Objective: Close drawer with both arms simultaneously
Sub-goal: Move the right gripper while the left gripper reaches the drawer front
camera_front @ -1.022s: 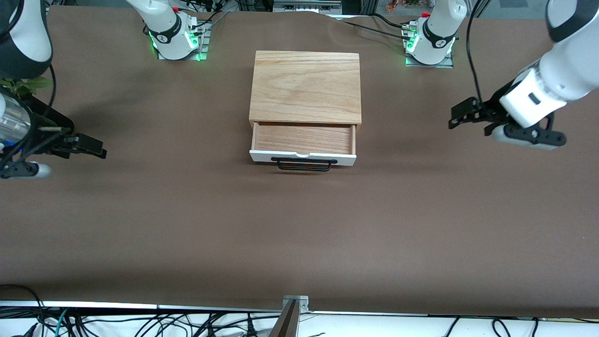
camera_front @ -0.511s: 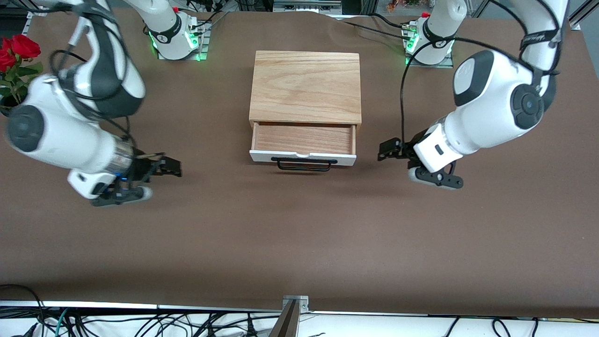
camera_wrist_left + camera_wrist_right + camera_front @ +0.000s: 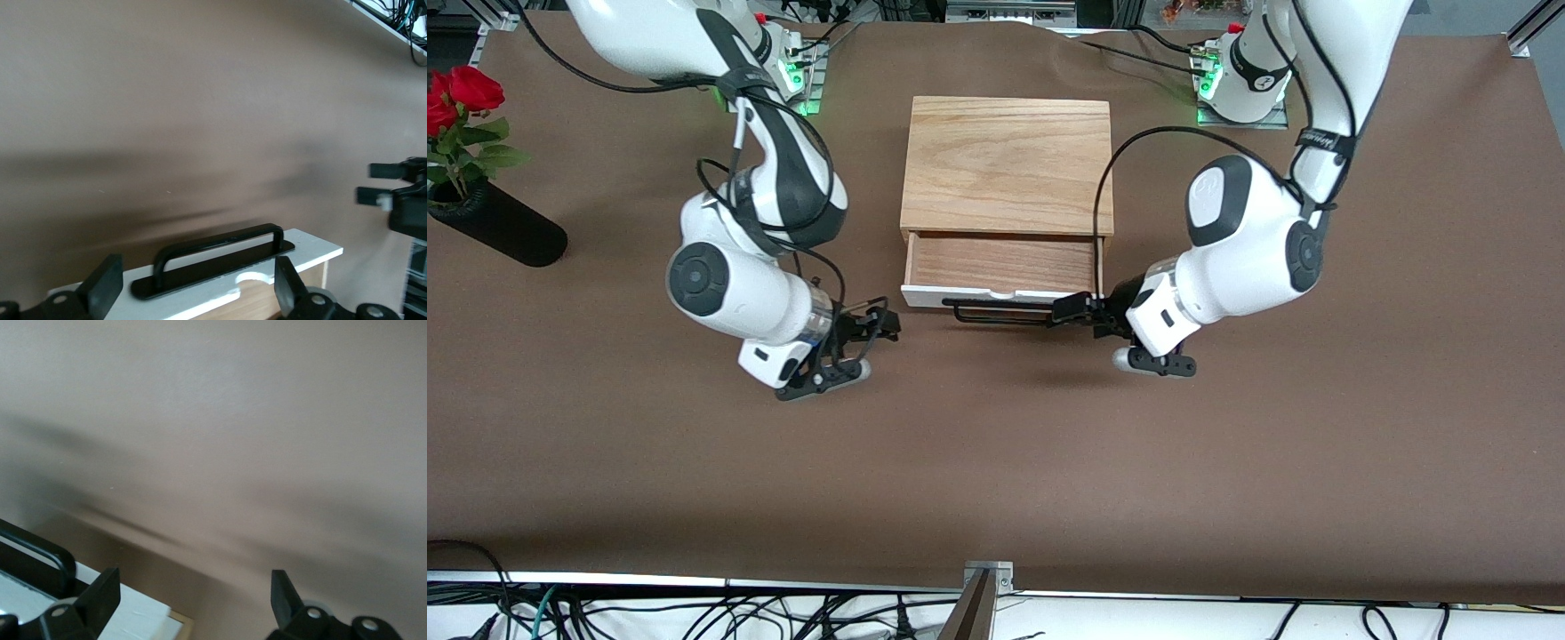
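The light oak cabinet (image 3: 1007, 164) stands mid-table with its drawer (image 3: 1003, 264) pulled out. The drawer has a white front panel (image 3: 925, 296) and a black bar handle (image 3: 996, 312). My left gripper (image 3: 1073, 308) is open, held high by the panel, at the handle's end toward the left arm. In the left wrist view its open fingers (image 3: 105, 292) flank the handle (image 3: 220, 257) without touching it. My right gripper (image 3: 879, 325) is open, just off the panel's corner toward the right arm. The right wrist view shows that corner (image 3: 127, 615) and the handle's end (image 3: 41, 561) beside my right gripper (image 3: 192, 599).
A black vase (image 3: 503, 229) with red roses (image 3: 458, 93) stands at the right arm's end of the table. The brown table cover (image 3: 996, 462) stretches toward the front camera. Both arm bases glow green on either side of the cabinet.
Both arms have swung in from the table's ends toward the drawer front. The grippers now sit by the two ends of the white panel. The drawer has not moved.
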You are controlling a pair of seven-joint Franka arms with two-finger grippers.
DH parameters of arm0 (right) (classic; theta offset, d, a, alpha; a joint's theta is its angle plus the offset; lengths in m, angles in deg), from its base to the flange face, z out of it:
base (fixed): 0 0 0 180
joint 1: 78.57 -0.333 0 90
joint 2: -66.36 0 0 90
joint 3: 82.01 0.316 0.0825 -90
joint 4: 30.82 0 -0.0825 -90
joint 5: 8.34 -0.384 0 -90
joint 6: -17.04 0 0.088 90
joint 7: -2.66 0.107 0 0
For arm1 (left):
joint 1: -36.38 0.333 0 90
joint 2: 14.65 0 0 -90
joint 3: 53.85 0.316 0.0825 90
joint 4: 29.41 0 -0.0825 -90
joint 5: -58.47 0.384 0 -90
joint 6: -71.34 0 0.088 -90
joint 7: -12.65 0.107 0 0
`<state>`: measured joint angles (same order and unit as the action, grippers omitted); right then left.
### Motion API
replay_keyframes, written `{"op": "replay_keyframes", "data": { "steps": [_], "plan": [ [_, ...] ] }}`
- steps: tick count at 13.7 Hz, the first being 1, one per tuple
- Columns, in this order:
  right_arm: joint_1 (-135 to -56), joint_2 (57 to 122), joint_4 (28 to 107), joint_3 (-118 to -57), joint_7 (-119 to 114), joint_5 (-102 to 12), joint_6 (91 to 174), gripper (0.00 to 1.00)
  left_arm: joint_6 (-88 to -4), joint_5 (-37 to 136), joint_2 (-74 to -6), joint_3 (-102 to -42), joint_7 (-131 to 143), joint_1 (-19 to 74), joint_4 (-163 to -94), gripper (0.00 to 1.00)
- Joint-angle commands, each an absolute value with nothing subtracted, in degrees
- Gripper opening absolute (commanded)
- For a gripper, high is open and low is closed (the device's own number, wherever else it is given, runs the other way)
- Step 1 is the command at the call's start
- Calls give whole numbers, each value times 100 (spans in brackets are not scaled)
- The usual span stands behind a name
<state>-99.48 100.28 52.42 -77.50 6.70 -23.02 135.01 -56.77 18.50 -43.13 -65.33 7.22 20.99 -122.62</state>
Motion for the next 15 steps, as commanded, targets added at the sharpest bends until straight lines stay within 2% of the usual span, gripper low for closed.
{"op": "replay_keyframes", "data": {
  "steps": [1,6,15],
  "plan": [
    [-10142,10204,5127,-7779,907,-2565,13552,100,-5733,1340,-4514,-6658,755,2064,-12239,100],
    [-10309,10248,5136,-7770,916,-2988,13499,100,-5768,1216,-4901,-6677,1192,1994,-12266,100],
    [-10617,10433,5153,-7770,934,-3137,13473,100,-5689,1286,-4893,-6677,1907,1985,-12582,100]
  ]
}}
